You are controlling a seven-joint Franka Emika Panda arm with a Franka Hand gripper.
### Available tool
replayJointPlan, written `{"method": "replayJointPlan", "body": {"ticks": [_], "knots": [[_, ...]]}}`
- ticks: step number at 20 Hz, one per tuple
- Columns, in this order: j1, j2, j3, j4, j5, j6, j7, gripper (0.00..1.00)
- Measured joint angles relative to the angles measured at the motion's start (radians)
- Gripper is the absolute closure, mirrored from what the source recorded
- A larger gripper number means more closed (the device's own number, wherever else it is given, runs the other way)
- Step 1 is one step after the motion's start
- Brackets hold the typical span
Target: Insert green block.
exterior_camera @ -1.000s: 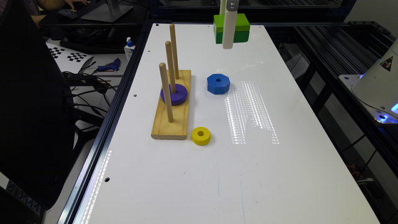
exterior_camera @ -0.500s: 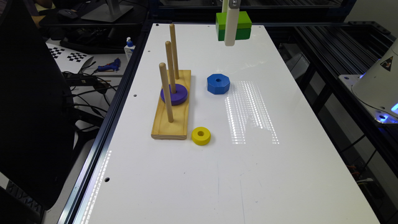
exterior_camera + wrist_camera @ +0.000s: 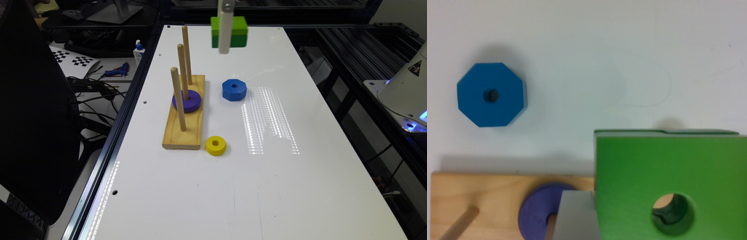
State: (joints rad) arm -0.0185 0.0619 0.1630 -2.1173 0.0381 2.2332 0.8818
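The green block (image 3: 233, 31), lime on top with darker sides and a round centre hole, hangs in the air above the far end of the white table. My gripper (image 3: 229, 45) is shut on it, one white finger (image 3: 224, 35) crossing its front. In the wrist view the green block (image 3: 672, 185) is close up, with a grey finger (image 3: 577, 220) pressed against its side. Below it lies the wooden base (image 3: 487, 195). That wooden base (image 3: 185, 130) carries three upright pegs (image 3: 178, 98), to the exterior view's left of and below the block.
A purple ring (image 3: 187, 101) sits on the middle peg. A blue octagonal block (image 3: 234, 90) lies beside the base, and a yellow ring (image 3: 215, 145) by its near corner. The table edge (image 3: 133, 110) runs along the exterior view's left.
The gripper has carried the green block toward the exterior view's left, nearer the line of pegs. The other pieces have not moved.
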Motion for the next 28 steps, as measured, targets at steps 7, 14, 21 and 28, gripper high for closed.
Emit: {"method": "replayJointPlan", "body": {"ticks": [7,14,21,28], "knots": [[0.000,0.030,0.009,0.038,-0.0001,-0.001,0.005,1.00],[0.004,0.090,0.014,0.116,-0.0065,-0.002,0.015,1.00],[0.010,0.177,0.015,0.223,-0.0177,-0.030,0.024,1.00],[0.011,0.178,0.015,0.223,-0.0178,-0.034,0.025,1.00]]}}
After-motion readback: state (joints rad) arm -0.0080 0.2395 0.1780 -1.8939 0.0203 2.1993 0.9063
